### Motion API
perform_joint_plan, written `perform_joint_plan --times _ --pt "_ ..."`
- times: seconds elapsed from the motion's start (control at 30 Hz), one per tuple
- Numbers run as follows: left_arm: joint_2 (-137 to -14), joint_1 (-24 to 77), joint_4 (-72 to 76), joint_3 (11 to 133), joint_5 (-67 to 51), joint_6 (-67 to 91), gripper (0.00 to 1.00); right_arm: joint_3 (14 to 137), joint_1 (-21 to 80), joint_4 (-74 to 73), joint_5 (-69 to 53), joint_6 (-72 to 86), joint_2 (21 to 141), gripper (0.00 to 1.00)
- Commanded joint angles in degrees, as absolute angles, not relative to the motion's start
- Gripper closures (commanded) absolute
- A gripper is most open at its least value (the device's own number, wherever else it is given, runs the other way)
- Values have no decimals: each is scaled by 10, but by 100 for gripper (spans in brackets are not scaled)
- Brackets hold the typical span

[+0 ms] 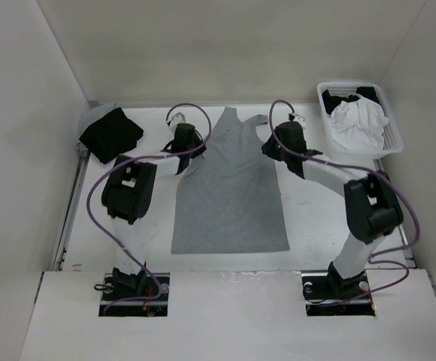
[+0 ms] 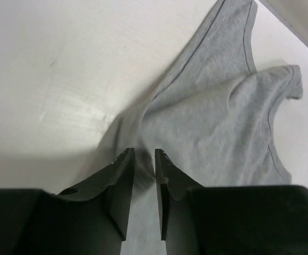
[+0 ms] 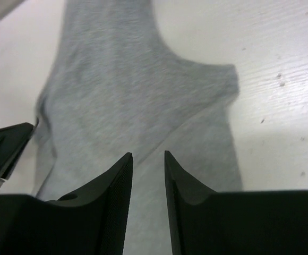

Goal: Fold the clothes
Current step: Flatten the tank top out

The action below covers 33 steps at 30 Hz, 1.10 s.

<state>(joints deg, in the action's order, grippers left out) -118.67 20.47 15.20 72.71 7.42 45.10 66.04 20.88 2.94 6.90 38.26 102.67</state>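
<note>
Nearest the arm bases, the hem of the plain grey sleeveless tank top in thin soft fabric (image 1: pixel 229 188) sat square to the near edge of the white surface (image 1: pixel 316 218). The body was spread flat up the middle, with the straps pointing to the far wall.

A bit further up, both claws hung over the armhole area, one on each side. The left claw (image 2: pixel 143 154) was over the left edge, where the cloth looked a little bunched. Its jaws were parted only narrowly, and I couldn't see anything pinched. The right claw (image 3: pixel 147 155) was released too, with a similar gap and flat cloth under it just below the right armhole.

My read is that the shirt was laid out and the first fold hadn't been made yet. To do it well, I'd grab both sides at the same height and take both layers. Then lift together and carry the top toward the hem without dragging. Fabric this thin will likely skew if one side leads. That left-side wrinkle might be worth flattening first.

Far left, a folded black garment (image 1: pixel 111 134) lay on the surface, well apart from the shirt. In the far right corner stood a white plastic mesh basket (image 1: pixel 392 134). It held a crumpled white garment (image 1: pixel 357 120) with something black (image 1: pixel 346 98) behind it. I couldn't tell what that was.
</note>
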Motion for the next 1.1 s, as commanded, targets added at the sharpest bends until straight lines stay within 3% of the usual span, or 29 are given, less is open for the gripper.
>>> perform_joint_plan --times 0.0,0.2,0.3,0.4,0.6,0.77,1.07 --pt "-1014 217 228 613 116 444 78 597 262 105 98 368 925 64" --pt "-757 281 171 319 226 447 78 453 362 123 133 375 797 95" --pt "-610 318 24 231 278 480 79 397 405 118 145 379 745 94" --pt "-498 352 -170 214 299 568 80 349 448 105 161 386 700 87" --pt "-445 408 -432 251 275 720 80 295 493 96 187 410 650 81" --pt "-457 458 -479 261 266 801 70 267 497 105 192 425 616 81" --pt "-476 501 -494 233 241 881 71 244 497 105 192 425 570 80"
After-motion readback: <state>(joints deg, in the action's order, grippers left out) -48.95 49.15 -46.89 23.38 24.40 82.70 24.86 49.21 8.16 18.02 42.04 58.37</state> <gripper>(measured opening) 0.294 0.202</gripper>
